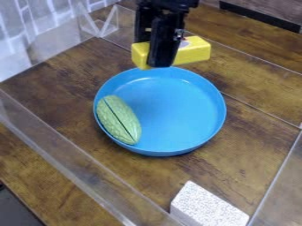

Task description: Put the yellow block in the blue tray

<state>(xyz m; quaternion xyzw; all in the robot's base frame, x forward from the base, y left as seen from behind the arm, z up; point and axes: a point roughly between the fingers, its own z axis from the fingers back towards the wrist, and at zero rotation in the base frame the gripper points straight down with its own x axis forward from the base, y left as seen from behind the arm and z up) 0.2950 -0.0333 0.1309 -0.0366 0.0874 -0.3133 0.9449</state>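
Observation:
The yellow block point(196, 49) is a small yellow bar just behind the far rim of the blue tray point(177, 101). My gripper point(163, 58) comes down from above, its black fingers shut on the block's middle and hiding part of it. The block's two ends stick out left and right of the fingers. The blue tray is a round shallow dish in the middle of the wooden table, in front of the gripper.
A green ribbed oval point(118, 119) lies in the left part of the tray. A white speckled block point(209, 207) sits at the near edge. Clear plastic walls point(53, 132) run along the left and front of the table.

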